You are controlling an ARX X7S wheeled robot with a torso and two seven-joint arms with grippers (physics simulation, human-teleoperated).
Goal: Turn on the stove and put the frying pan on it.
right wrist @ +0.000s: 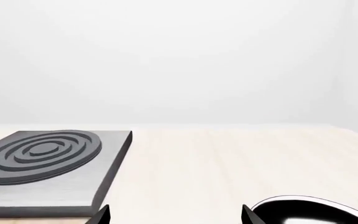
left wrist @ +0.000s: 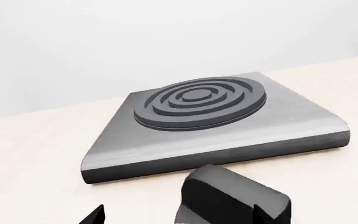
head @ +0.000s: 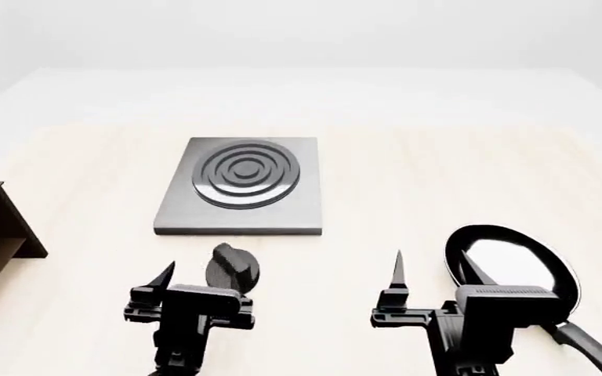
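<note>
Between stove [head: 241,188] and wide-spread left hand [head: 189,276]: black knob [head: 232,268]; right hand [head: 435,276] wide beside frying pan [head: 510,270].

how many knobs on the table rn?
1. A black knob sits on the table just in front of the stove, beyond the open left pincer fingers. None hidden that I can see.

Grey ringed stove [head: 241,188] flat, bare, black glossy frying pan [head: 513,270] well apart

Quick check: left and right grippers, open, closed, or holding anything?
Left gripper: open, holding nothing, fingers short of the small round black knob.
Right gripper: open, empty.
</note>
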